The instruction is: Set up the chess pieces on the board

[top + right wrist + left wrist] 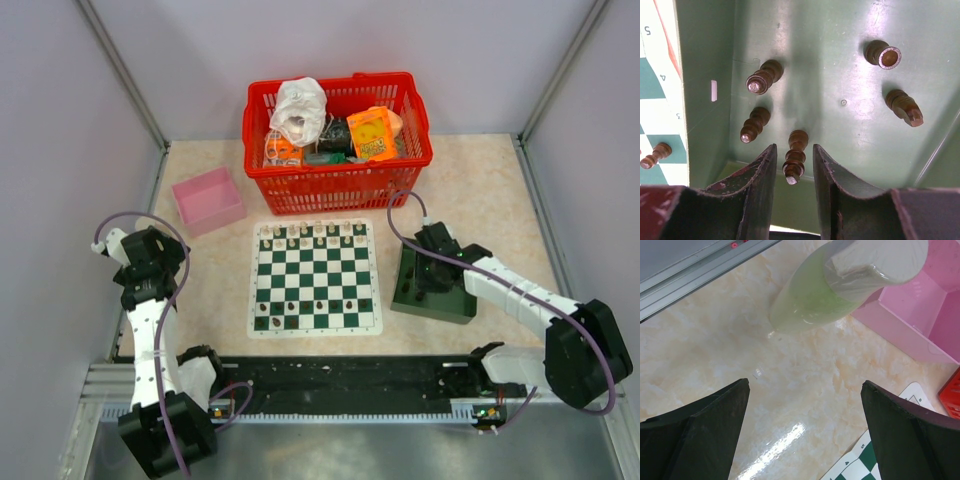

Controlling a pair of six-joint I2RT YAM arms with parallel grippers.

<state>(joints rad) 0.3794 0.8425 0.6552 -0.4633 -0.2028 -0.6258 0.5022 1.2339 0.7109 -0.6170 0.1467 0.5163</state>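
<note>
Right tool point(794, 148) narrow, straddling dark chess piece point(795, 159) in green tray point(850, 100), not clamped yet. Likely light, hard, rolls easily; you should pinch mid-stem. Left tool point(805, 384) wide, empty.

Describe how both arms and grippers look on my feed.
The left arm and right arm have white links between black joints, each with a looping lavender cable. The left gripper is plain black and wedge-shaped; the right gripper is dark with reddish scuffs.

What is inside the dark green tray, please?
The tray holds five dark brown chess pieces, one between the fingers of the right gripper. These fingers cover the tray's near part.
</note>
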